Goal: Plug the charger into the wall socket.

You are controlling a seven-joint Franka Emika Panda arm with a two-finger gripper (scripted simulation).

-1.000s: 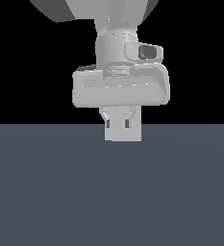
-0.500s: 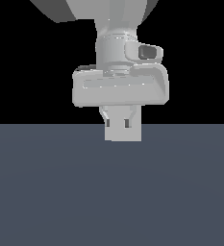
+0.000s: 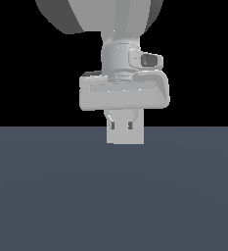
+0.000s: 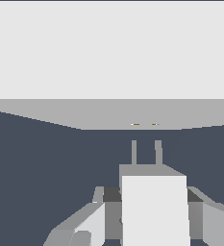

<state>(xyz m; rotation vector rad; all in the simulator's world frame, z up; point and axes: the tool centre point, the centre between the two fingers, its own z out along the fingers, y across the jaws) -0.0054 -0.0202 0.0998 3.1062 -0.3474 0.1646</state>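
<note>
In the wrist view my gripper [image 4: 154, 216] is shut on the charger [image 4: 154, 211], a white boxy block held between grey fingers [image 4: 84, 226]. Its two thin grey prongs [image 4: 134, 153] point at the wall socket [image 4: 108, 115], a wide light-grey plate with two tiny orange-brown holes [image 4: 135, 124]. The prongs line up roughly with the holes, and a short gap separates their tips from the plate. In the exterior view the gripper [image 3: 125, 133] hangs just above the dark floor with the pale charger [image 3: 125, 138] between its fingers. The wall socket shows there as a light-grey block at the fingers.
A dark blue-grey floor [image 3: 113, 196] spreads under the hand in the exterior view and runs on both sides of the charger in the wrist view [image 4: 36, 168]. The background above it is black.
</note>
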